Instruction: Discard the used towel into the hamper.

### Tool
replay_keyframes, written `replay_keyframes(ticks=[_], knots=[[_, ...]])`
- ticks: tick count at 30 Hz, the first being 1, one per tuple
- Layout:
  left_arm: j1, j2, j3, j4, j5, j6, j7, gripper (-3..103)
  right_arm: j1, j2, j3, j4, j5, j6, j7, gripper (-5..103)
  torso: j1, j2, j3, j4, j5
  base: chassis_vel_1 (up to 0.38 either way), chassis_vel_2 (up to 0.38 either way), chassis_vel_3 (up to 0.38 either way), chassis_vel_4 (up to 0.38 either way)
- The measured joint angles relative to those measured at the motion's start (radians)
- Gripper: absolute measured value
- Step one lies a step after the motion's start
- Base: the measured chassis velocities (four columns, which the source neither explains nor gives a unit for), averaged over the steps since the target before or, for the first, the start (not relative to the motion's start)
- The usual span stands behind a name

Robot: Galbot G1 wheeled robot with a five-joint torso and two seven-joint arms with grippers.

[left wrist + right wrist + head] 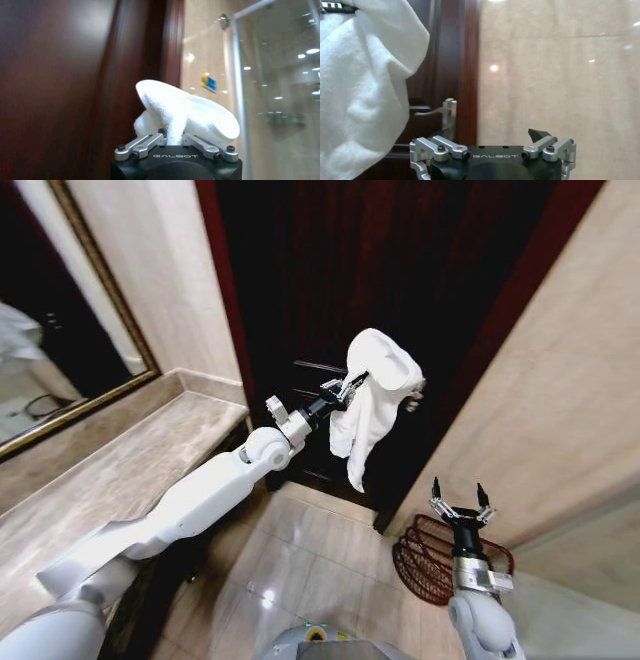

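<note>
A white towel (375,395) hangs in the air in front of the dark wooden door, with my left gripper (350,388) shut on its upper part. In the left wrist view the towel (185,116) bulges out between the closed fingers (145,144). The hamper (425,558), a dark reddish-brown wire basket, stands on the floor at the lower right against the beige wall. My right gripper (459,506) points upward just above and in front of the hamper, open and holding nothing. The towel (365,86) also shows large in the right wrist view.
A marble counter (120,470) with a gold-framed mirror (60,350) runs along the left. The dark door (400,290) has a metal handle (442,110). A beige tiled wall (560,410) stands at the right, with glossy floor tiles (310,570) below.
</note>
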Motion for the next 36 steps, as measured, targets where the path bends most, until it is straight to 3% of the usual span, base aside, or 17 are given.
replay_keyframes(ticks=[21,33,36], knots=[[-0.021,-0.024,0.044,0.005,0.003,0.003,0.009,3,-0.008,0.006,0.01,-0.009,0.001,0.009,0.002,100,0.0,0.0,0.0,0.0,0.0002,-0.125,-0.124,-0.127,-0.123],[-0.035,-0.075,0.09,0.119,0.005,0.022,-0.041,3,-0.013,0.008,0.006,-0.013,0.0,0.016,0.001,100,0.0,0.0,0.0,-0.0006,0.0001,-0.101,-0.096,-0.107,-0.102],[-0.045,-0.085,0.111,0.142,0.005,0.023,-0.042,3,-0.012,0.008,0.007,-0.018,0.0,0.017,0.001,100,0.0,0.0,0.0,0.0004,0.0001,-0.018,-0.009,-0.005,-0.006]])
